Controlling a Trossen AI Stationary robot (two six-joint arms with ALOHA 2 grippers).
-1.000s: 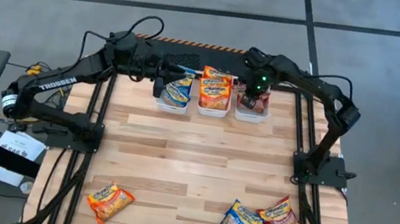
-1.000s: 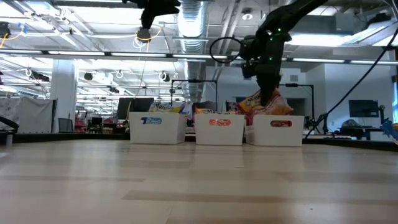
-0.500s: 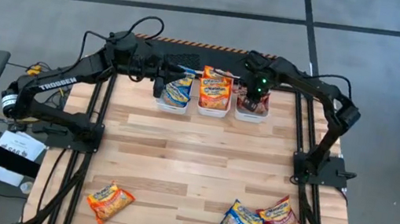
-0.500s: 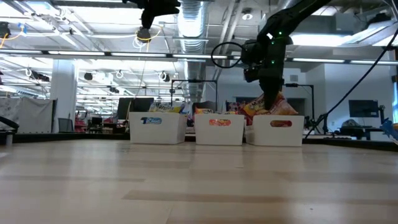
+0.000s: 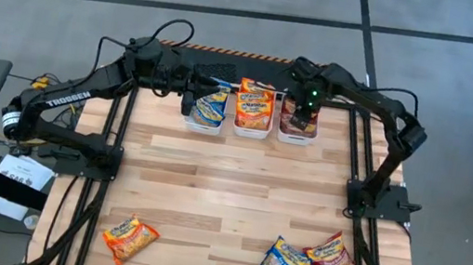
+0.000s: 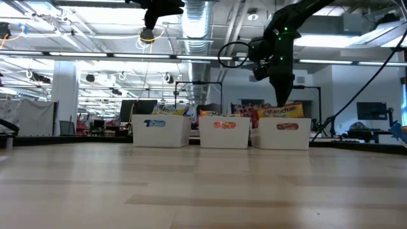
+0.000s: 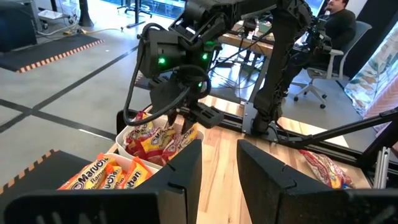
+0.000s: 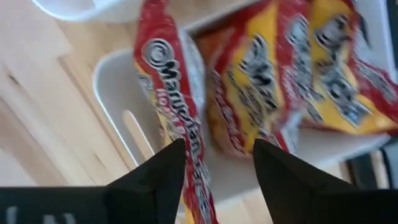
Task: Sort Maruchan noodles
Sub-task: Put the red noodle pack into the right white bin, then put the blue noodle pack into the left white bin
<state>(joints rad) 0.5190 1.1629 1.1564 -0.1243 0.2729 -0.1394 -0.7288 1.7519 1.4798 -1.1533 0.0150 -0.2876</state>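
Three white trays stand in a row at the table's far edge. The left one holds blue Maruchan noodles, the middle one orange ones, the right one dark red ones. My right gripper points down over the right tray, open, its fingers astride the top edge of a dark red packet that stands on edge in the tray. My left gripper hovers level above the left tray, open, with nothing between its fingers. Three loose packets lie near the table's front edge: orange, blue, dark red. My right gripper stands open over the dark red packet's upper edge, coming from above. I cannot tell whether a finger touches it. The packet rests in the right tray, leaning against the other packets there.
The bare wooden table top stretches between the trays and the loose packets. The arms' black frames run along both side edges of the table. A person sits on a chair in the room beyond.
My right gripper has opened over the right tray and let go of the dark red packet. The packet stuck up tilted above the rim and has dropped lower into the tray, where it now stands level on edge.
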